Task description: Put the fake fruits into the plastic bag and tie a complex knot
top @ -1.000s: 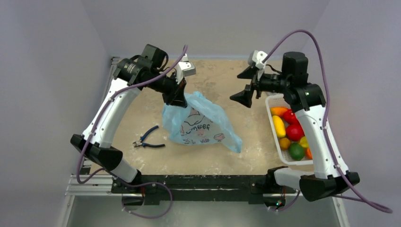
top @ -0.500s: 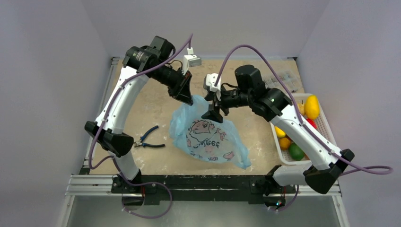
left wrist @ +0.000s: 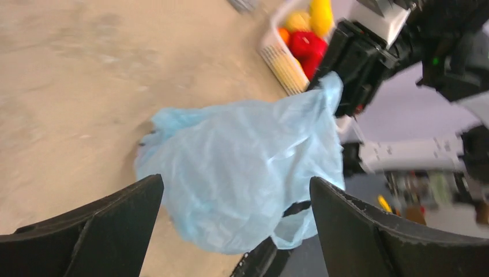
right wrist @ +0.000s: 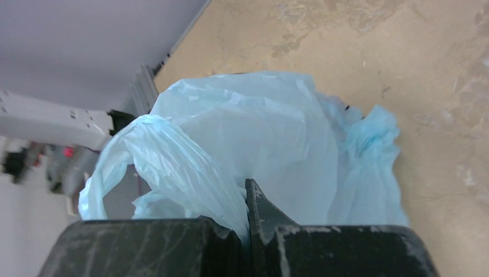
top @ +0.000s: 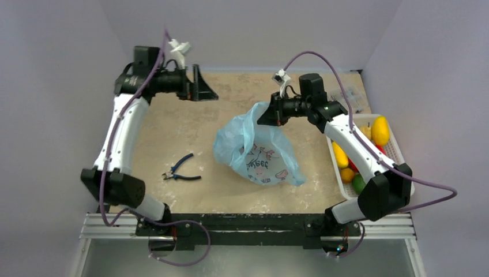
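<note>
**Hanging by one pinched fold**

Right gripper (right wrist: 248, 231) closed on the raised rim of the plastic bag (top: 254, 153), whose body rests on the table (top: 173, 135). Left gripper (top: 206, 92) spread wide, empty, well apart. Fake fruits (top: 380, 130) lie in the basket (top: 398, 153). Likely risk: the thin film could slip or tear, collapsing the mouth.

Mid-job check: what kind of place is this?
Probably a robot lab booth, not a home: plain walls box in the table, both arms bolt to a metal rail, and fake fruits sit in a basket.
</note>
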Available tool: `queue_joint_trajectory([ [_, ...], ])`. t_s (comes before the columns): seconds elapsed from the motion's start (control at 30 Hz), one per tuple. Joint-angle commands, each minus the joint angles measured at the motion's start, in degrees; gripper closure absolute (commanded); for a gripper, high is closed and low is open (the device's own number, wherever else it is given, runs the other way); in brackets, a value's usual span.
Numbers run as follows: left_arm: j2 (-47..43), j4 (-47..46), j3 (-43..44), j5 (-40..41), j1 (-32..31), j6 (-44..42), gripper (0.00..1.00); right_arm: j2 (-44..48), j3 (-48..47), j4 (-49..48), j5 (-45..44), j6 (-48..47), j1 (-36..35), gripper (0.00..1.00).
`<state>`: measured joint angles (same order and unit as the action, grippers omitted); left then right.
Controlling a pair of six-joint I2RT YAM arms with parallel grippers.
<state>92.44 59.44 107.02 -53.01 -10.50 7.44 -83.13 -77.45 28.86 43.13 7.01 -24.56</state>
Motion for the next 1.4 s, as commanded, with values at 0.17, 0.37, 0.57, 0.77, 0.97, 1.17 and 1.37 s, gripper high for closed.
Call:
queue_joint_trajectory([
  [0.17, -28.97, -28.33, -30.55, 12.44, 9.45, 15.08, 0.0, 0.5, 11.53, -33.94, 5.92, 48.01, 8.04, 1.0],
  [0.37, -41.62, -31.21, -52.12, 18.24, 0.2, 10.37, 0.0, -4.05, 9.19, -30.11, 1.82, 54.57, 11.95, 1.0],
  [0.57, -41.0, -39.2, -58.1, 34.85, -15.22, 12.23, 0.0, -6.46, 11.17, -22.71, -2.72, 57.85, 13.71, 1.0],
  [0.77, -32.36, -39.7, -55.51, 54.35, -27.12, 17.08, 0.0, -7.49, 11.4, -20.44, -3.59, 58.6, 16.03, 1.0],
  [0.97, -22.65, -44.85, -52.47, 60.42, -29.53, 18.71, 0.0, -7.9, 11.47, -20.0, -3.61, 59.41, 16.81, 1.0],
  [1.17, -25.38, -55.74, -59.23, 58.63, -33.28, 18.82, 0.0, -9.23, 10.96, -19.38, -4.36, 59.97, 17.6, 1.0],
  [1.37, -29.85, -53.73, -64.04, 62.24, -37.52, 17.72, 0.0, -10.24, 10.13, -18.81, -5.64, 60.37, 18.19, 1.0],
])
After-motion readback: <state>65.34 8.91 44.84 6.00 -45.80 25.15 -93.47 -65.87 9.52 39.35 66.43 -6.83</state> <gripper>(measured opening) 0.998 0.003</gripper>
